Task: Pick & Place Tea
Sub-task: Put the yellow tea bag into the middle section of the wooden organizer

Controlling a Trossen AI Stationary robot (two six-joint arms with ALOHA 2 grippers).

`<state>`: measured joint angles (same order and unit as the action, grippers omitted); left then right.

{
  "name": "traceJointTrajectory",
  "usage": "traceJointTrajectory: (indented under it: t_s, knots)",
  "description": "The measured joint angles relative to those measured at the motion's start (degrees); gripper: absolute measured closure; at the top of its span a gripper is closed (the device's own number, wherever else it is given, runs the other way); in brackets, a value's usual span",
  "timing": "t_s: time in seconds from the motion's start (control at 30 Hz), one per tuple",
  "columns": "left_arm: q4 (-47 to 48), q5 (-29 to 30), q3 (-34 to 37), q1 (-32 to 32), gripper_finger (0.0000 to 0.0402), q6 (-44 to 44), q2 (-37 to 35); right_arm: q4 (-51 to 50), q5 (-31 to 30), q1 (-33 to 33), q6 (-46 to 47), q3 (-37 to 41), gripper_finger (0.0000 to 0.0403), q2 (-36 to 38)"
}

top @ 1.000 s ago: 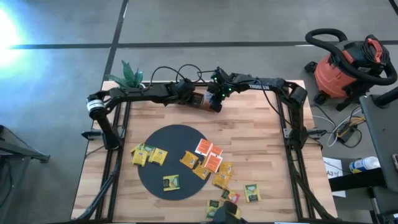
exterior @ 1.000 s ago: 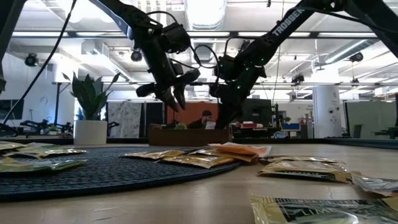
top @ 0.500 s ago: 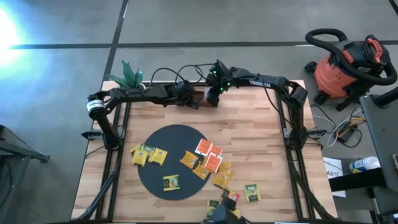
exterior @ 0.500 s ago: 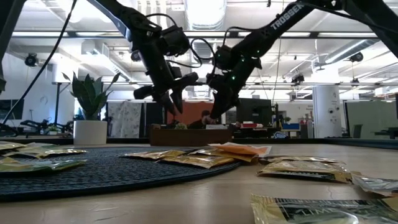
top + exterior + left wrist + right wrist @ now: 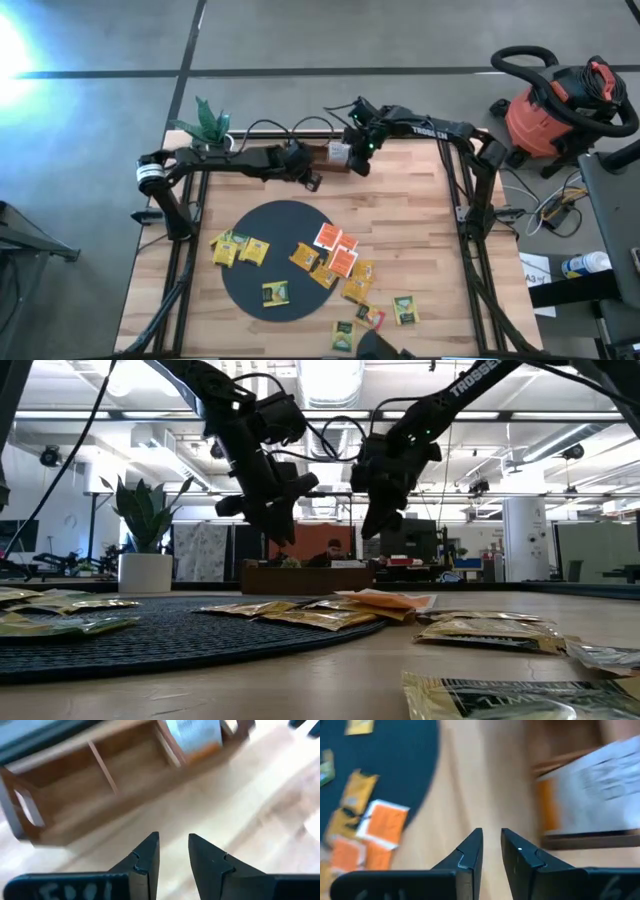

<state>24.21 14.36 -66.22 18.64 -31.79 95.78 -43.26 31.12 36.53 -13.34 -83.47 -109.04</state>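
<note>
Several small yellow, orange and green tea packets lie flat on the black round mat (image 5: 268, 222) and on the wood to its right, among them an orange one (image 5: 327, 236) and a yellow one (image 5: 252, 250). At the table's far edge stands the brown wooden tray (image 5: 325, 153); one of its compartments holds an orange-and-white packet (image 5: 590, 795). My left gripper (image 5: 312, 181) hovers just in front of the tray, open, with nothing between its fingers. My right gripper (image 5: 361, 160) hangs above the tray's right end, also open a little and holding nothing.
A potted plant (image 5: 205, 122) stands at the far left corner. A red shop vacuum (image 5: 560, 110) sits on the floor beyond the table's right side. Bare wood lies between the tray and the mat. A person (image 5: 333, 550) shows in the room behind the table.
My right gripper has risen from the tray and drifted toward the table's right edge, tipping as it went. My left gripper has drawn back from the tray toward the near edge and rolled somewhat. Neither gripper's gap has changed.
</note>
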Motion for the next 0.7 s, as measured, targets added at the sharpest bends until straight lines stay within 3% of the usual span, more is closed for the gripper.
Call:
traceJointTrajectory:
  t_s: [0.23, 0.5, 0.7]
  knots:
    - [11.23, -0.30, -0.17, -4.55, 0.0303, -2.14, -2.01, 0.02, 0.40, -1.36, 0.45, 5.13, 0.0335, 1.72]
    - [29.66, 0.23, -0.17, -9.62, 0.0303, -14.89, -5.92, 0.67, 0.40, -1.47, -0.45, 7.84, 0.0335, 1.93]
    - [37.61, -0.52, -0.07, -12.88, 0.0303, -22.63, -6.43, 1.55, 0.43, -1.55, -1.24, 7.90, 0.0335, 1.97]
